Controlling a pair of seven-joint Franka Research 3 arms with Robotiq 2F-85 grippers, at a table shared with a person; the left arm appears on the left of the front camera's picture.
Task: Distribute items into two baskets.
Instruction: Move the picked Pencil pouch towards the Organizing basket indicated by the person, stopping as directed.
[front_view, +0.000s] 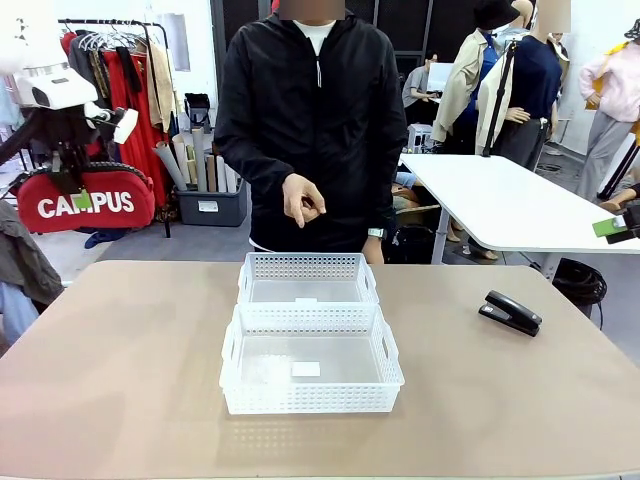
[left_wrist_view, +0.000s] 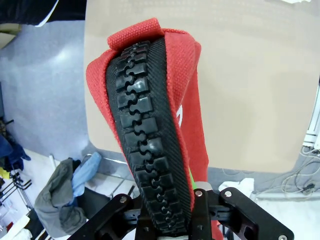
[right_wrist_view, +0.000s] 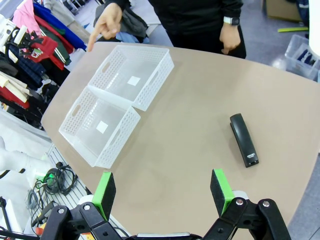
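My left gripper (front_view: 82, 198) hangs high off the table's left side, shut on the red pouch (front_view: 85, 205) with white "CAMPUS" lettering. In the left wrist view the pouch (left_wrist_view: 150, 130) rises from between my fingers with its black zip facing the camera, pinched by the left gripper (left_wrist_view: 167, 202). Two white lattice baskets stand end to end mid-table, the near basket (front_view: 310, 397) and the far basket (front_view: 305, 266). At the right lies the black stapler (front_view: 510, 312). My right gripper (right_wrist_view: 162, 192) stands open above the table, with the stapler (right_wrist_view: 243, 139) ahead to its right.
A person in a black jacket stands at the far edge, one hand (front_view: 302, 205) pointing down towards the far basket. From the right wrist, both baskets (right_wrist_view: 157, 82) (right_wrist_view: 120, 142) lie ahead to the left. Bare tabletop (front_view: 130, 380) surrounds the baskets.
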